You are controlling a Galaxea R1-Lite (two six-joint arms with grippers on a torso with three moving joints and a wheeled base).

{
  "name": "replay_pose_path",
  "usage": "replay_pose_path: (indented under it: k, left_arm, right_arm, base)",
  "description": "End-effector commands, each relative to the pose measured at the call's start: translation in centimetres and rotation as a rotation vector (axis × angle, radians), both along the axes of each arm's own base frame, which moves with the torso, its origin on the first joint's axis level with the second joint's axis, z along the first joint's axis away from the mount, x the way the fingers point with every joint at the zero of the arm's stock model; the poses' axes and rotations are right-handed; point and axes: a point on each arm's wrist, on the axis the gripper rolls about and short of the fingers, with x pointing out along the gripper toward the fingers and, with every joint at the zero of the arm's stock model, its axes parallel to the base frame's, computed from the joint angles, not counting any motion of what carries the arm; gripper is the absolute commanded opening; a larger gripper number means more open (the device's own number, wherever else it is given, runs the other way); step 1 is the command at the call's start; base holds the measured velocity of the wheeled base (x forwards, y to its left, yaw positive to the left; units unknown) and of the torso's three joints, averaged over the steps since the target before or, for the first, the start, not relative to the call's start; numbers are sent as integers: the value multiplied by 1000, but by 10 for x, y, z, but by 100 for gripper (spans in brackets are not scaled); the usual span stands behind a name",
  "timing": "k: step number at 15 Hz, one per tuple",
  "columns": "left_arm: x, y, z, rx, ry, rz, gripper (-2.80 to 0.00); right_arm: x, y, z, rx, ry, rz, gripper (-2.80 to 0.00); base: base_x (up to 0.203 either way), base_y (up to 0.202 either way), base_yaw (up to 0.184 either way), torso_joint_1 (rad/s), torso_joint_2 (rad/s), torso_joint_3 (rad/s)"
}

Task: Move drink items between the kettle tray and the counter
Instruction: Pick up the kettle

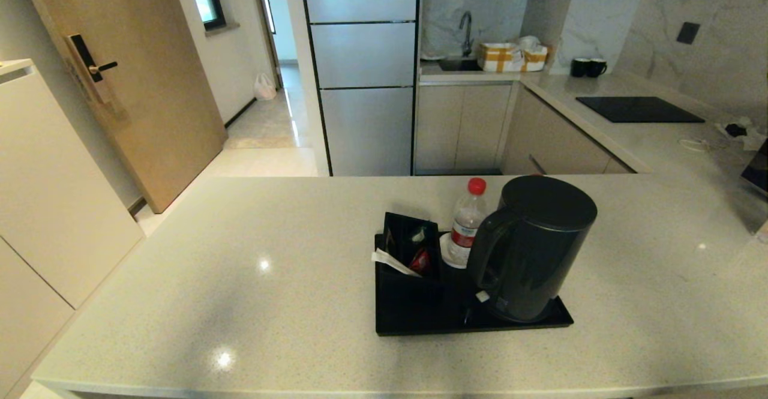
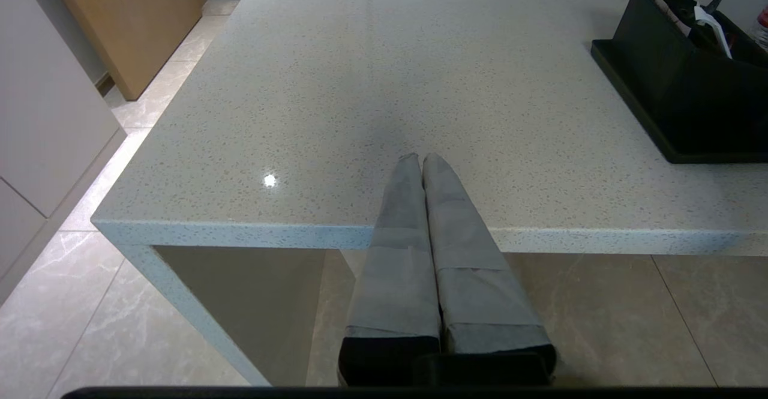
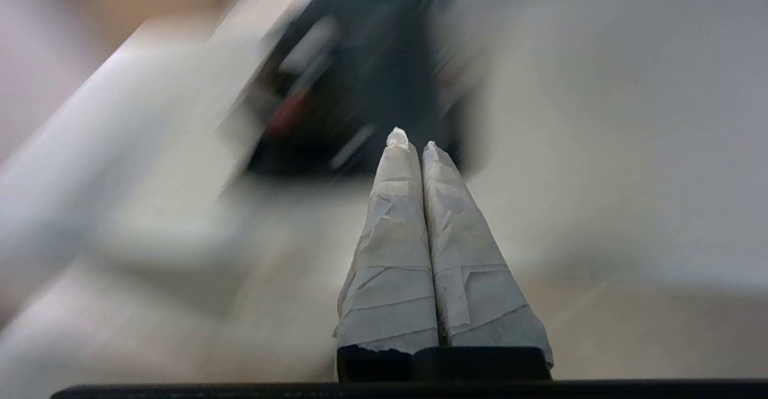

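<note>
The dark grey kettle (image 1: 534, 246) stands upright on the right part of the black kettle tray (image 1: 420, 326), its loop handle facing left. A clear water bottle (image 1: 467, 222) with a red cap stands behind it on a white coaster. The tray rests on the beige speckled counter (image 1: 240, 279). Neither gripper shows in the head view. My left gripper (image 2: 421, 158) is shut and empty, hovering over the counter's near edge, apart from the tray (image 2: 636, 102) off to its right. My right gripper (image 3: 411, 138) is shut with nothing in it, and its view is smeared, with a dark shape ahead.
A black box of sachets (image 1: 408, 249) fills the tray's left part. At the back right lie a black hob (image 1: 639, 109), two black mugs (image 1: 588, 67) and loose cables (image 1: 735, 130). Bare counter stretches left and right of the tray.
</note>
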Motion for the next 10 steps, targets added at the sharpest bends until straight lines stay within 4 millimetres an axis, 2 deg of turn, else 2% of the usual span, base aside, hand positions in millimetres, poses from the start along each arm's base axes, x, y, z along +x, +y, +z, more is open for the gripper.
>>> replay_pose_path:
  k: [1, 3, 5, 7, 8, 10]
  left_arm:
    - [0, 0, 0, 0, -1, 1, -280]
    - [0, 0, 0, 0, -1, 1, -280]
    - [0, 0, 0, 0, -2, 1, -280]
    - [0, 0, 0, 0, 1, 1, -280]
    - [0, 0, 0, 0, -2, 1, -280]
    - [0, 0, 0, 0, 0, 1, -280]
  right_arm:
    - [23, 5, 9, 91, 237, 246, -280]
    - [40, 9, 9, 155, 361, 416, -280]
    - [63, 11, 5, 196, 473, 500, -280]
    - [90, 13, -10, 178, 544, 540, -280]
    - [104, 14, -23, 147, 552, 554, -280]
    - [108, 14, -34, 115, 523, 560, -280]
  base:
    - [0, 0, 0, 0, 0, 0]
    - [0, 0, 0, 0, 0, 0]
    - [0, 0, 0, 0, 0, 0]
    - [0, 0, 0, 0, 0, 0]
    - [0, 0, 0, 0, 0, 0]
    - [0, 0, 0, 0, 0, 0]
